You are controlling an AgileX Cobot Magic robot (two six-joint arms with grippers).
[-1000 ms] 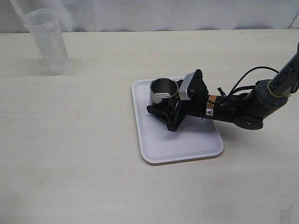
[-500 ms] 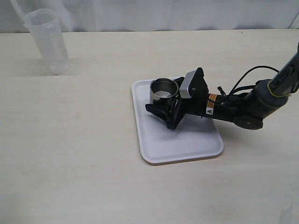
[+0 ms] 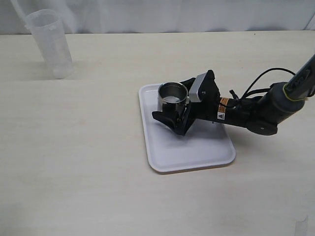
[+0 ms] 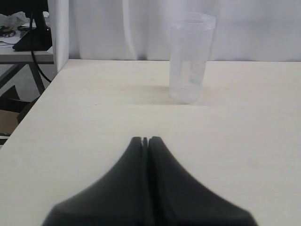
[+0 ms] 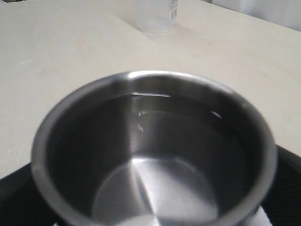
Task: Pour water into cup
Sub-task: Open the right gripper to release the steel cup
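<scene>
The steel cup (image 3: 173, 96) stands upright on the white tray (image 3: 197, 152). It fills the right wrist view (image 5: 150, 94), with a shallow pool of clear water (image 5: 160, 188) glinting inside. My right gripper (image 3: 171, 99) lies low over the tray, open, with one black finger (image 5: 16, 197) on each side of the cup. My left gripper (image 4: 145, 140) is shut and empty above the bare table, out of the exterior view. It faces the translucent beaker (image 4: 190, 56).
The tall plastic beaker (image 3: 49, 43) stands upright at the table's far left corner, well away from the tray; its base also shows in the right wrist view (image 5: 155, 16). Cables (image 3: 261, 81) trail from the right arm. The table's edge (image 4: 33, 113) is near the beaker.
The right gripper's fingers have spread a little around the cup and its body has stayed in place. The cup, tray and beaker have stayed in place.
</scene>
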